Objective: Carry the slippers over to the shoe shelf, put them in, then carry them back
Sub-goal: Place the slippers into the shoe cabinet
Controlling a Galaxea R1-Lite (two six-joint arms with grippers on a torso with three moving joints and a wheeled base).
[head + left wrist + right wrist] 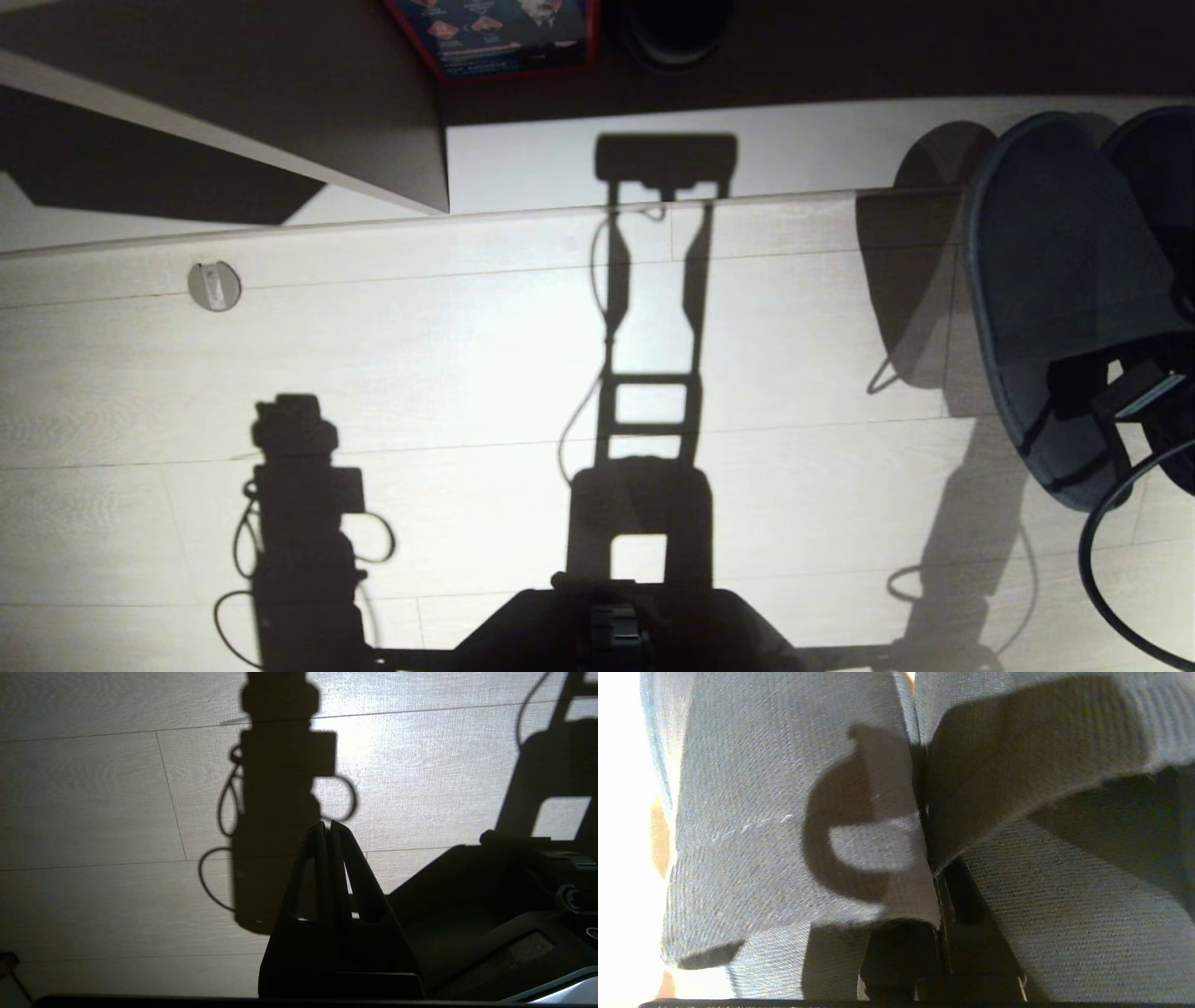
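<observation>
The slippers [1055, 280] are dark charcoal fabric and hang side by side above the pale floor at the right edge of the head view, toes pointing away from me. My right gripper [936, 877] is shut on their inner edges, where the two uppers [784, 812] meet. Its dark body [1120, 392] shows below them. The shoe shelf's lighter base board [794, 145] runs across the top, with a dark recess behind it and a grey-brown panel [280, 103] at the left. My left gripper [327, 823] is shut on nothing and hangs parked over the floor.
A small round metal fitting [214, 285] sits on the floor at the left. Inside the recess are a red-edged box [504, 33] and a black rounded object [672, 28]. My base [616, 625] fills the bottom centre. A cable loop [1102, 560] hangs under the right arm.
</observation>
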